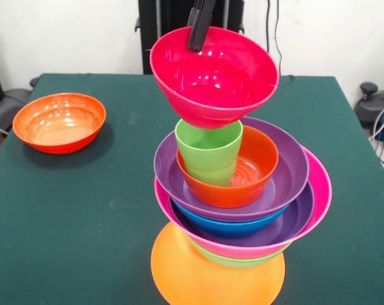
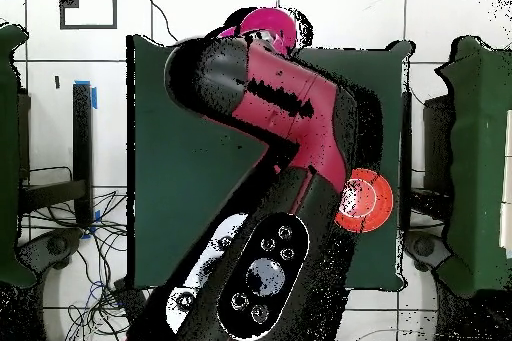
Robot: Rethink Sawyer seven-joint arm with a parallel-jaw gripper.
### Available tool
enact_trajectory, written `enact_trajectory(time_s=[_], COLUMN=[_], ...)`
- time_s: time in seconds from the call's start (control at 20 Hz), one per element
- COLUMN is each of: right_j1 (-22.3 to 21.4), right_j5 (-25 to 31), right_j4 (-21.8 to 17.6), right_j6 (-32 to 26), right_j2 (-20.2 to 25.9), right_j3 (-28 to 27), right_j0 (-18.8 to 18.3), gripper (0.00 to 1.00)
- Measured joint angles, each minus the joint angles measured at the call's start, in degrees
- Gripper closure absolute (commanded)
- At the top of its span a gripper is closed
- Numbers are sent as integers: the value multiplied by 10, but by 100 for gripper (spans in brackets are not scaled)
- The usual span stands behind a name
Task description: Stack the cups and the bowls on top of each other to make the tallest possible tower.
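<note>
The tower [image 1: 236, 197] stands near the table's front edge on a large upturned orange bowl [image 1: 217, 273]. Above it nest a green bowl, a pink bowl [image 1: 319, 190], a purple bowl, a blue bowl [image 1: 230, 225], a second purple bowl [image 1: 287, 165] and a red-orange bowl [image 1: 255, 165]. The light-green cup [image 1: 208, 152] stands upright in that red-orange bowl. My gripper [image 1: 198, 28] is shut on the far rim of the small magenta-red bowl [image 1: 217, 73] and holds it tilted on or just above the cup. In the overhead view only that bowl's edge [image 2: 268, 25] shows past the arm [image 2: 285, 147].
A second red-orange bowl [image 1: 60, 122] stands upright alone at the table's far left in the front view; it also shows in the overhead view [image 2: 365, 200] beside the arm. The green table [image 1: 84, 216] ends close in front of the tower.
</note>
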Motion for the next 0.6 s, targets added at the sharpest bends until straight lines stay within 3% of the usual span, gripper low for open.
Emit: enact_trajectory(time_s=[0.6], right_j1=[0], right_j5=[-1], right_j4=[0], right_j6=[0], right_j2=[-3], right_j3=[6], right_j0=[0], gripper=[100])
